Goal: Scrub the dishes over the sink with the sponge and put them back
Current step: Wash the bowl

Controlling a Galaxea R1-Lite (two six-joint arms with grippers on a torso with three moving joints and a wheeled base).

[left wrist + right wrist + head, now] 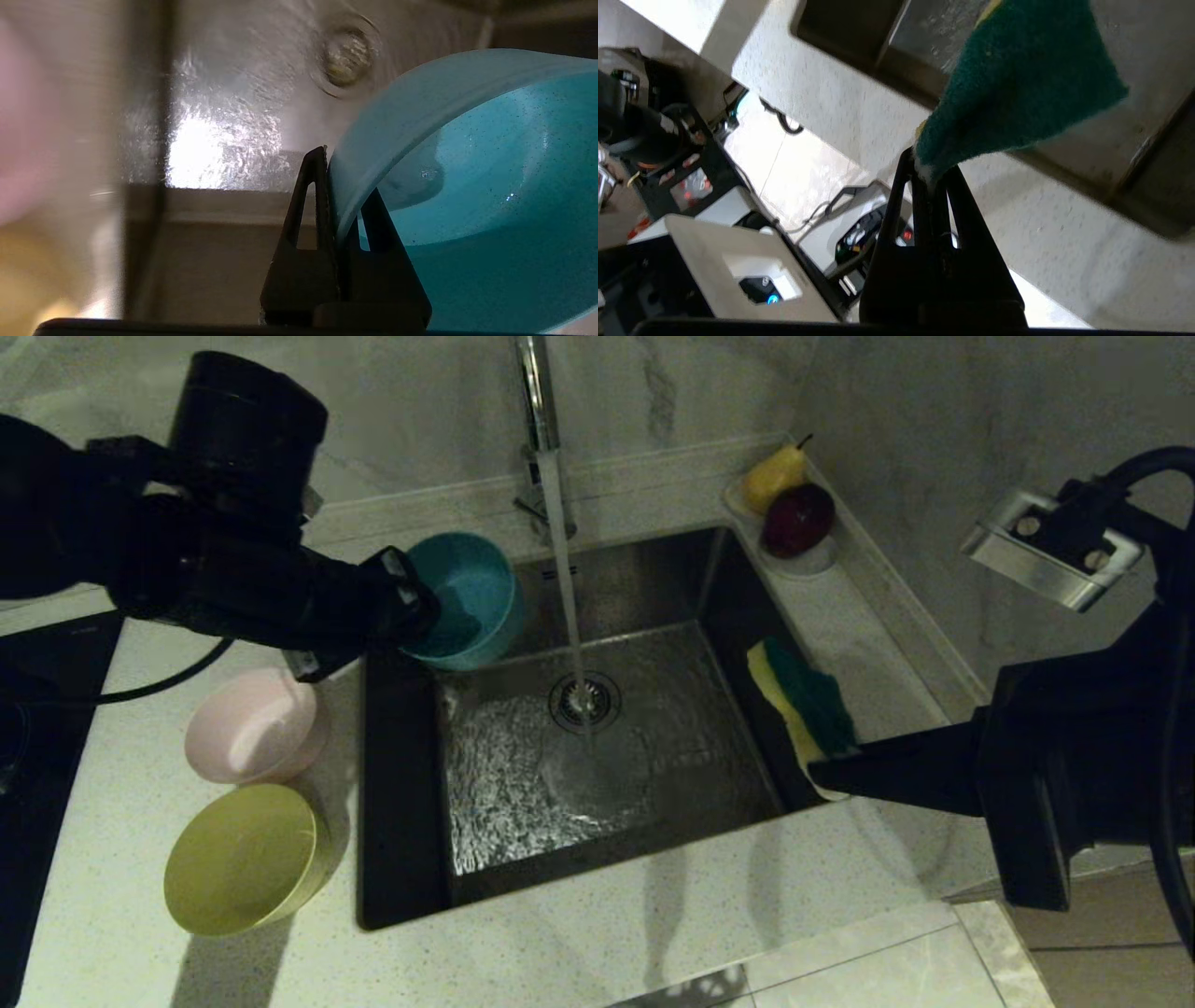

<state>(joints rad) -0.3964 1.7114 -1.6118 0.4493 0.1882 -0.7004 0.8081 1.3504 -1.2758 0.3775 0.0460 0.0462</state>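
Observation:
My left gripper (411, 616) is shut on the rim of the light blue bowl (471, 602), holding it tilted over the back left corner of the sink (653, 756); in the left wrist view the gripper (343, 184) pinches the blue bowl (486, 186) at its wall. The right gripper (826, 775) is shut on one end of the green-and-yellow sponge (805, 705), held above the sink's right edge; the right wrist view shows the gripper (929, 170) clamping the sponge (1017, 88). A pale pink bowl (252, 726) and a yellow bowl (241, 859) rest on the counter left of the sink.
Water runs from the chrome tap (540, 401) onto the drain strainer (584, 702). A white dish (812, 558) with a pear (773, 476) and a dark red apple (799, 519) stands at the back right corner. A black hob (37, 728) lies at far left.

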